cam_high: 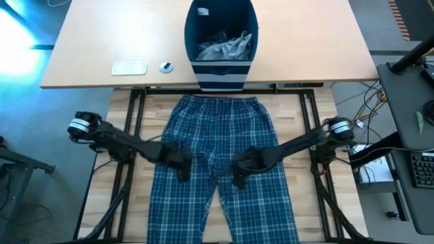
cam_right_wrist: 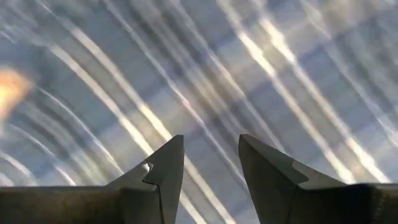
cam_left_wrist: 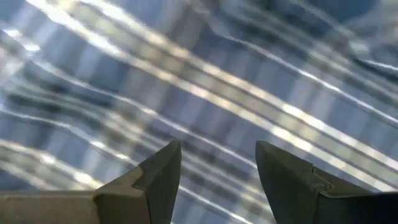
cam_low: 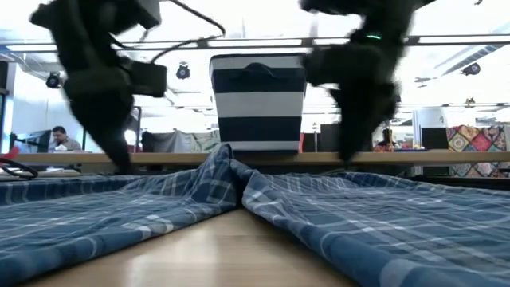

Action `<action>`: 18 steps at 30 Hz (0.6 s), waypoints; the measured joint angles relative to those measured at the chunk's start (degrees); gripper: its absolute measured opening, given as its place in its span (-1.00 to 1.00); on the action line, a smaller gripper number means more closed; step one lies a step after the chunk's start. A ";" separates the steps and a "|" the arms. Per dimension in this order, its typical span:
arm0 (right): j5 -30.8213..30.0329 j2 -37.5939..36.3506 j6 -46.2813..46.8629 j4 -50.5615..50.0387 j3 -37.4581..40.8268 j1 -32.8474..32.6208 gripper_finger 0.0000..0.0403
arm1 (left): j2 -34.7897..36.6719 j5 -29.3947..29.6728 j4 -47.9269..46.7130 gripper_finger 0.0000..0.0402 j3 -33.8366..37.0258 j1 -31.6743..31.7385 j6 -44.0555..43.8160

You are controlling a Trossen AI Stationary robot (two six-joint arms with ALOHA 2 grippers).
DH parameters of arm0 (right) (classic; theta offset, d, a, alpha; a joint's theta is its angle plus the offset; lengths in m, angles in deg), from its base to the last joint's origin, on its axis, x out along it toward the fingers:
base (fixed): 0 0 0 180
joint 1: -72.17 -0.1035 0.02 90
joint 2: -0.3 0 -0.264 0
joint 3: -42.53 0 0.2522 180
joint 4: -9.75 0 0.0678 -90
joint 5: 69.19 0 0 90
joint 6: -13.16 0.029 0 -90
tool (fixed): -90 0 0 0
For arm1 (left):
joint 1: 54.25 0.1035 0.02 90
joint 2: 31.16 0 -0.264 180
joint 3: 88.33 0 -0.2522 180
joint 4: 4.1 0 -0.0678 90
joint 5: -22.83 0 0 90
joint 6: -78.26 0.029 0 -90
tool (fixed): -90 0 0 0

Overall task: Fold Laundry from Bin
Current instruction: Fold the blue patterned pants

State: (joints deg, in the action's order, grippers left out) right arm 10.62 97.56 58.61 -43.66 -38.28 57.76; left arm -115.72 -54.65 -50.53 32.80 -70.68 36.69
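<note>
**Both grippers over spread trousers**

Blue-and-white plaid cloth trousers (cam_high: 220, 166) lie flat on the pale wood table (cam_high: 122, 129), waistband toward the navy striped fabric bin (cam_high: 222, 41). Bin holds grey crumpled cloth (cam_high: 227, 46). Left gripper (cam_high: 183, 173) over one leg, right gripper (cam_high: 239, 177) over the other; both w/ fingers narrowly apart, holding nothing.

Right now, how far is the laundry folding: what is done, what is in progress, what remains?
Done: the plaid trousers lie spread flat on the table, out of the bin. In hand: the left gripper and the right gripper, both open, are over the legs; no fold is made yet. Left: folding the trousers, then the grey garment in the bin.
</note>
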 joint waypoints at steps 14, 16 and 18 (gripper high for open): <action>8.32 -12.16 -5.92 4.94 25.93 10.55 -0.25 | -2.74 -4.45 5.54 -0.05 6.30 -6.83 0.49; 9.90 -14.59 -8.04 4.69 25.65 11.54 -0.25 | -1.78 -5.53 0.07 -0.05 4.23 -6.06 2.10; 10.48 -17.67 -9.58 2.05 24.84 11.58 -0.25 | 0.19 -5.97 -5.18 -0.05 1.63 -4.56 4.27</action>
State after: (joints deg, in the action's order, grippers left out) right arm 21.10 79.89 49.02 -41.61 -13.45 69.34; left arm -115.54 -60.63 -55.71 34.43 -75.23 40.96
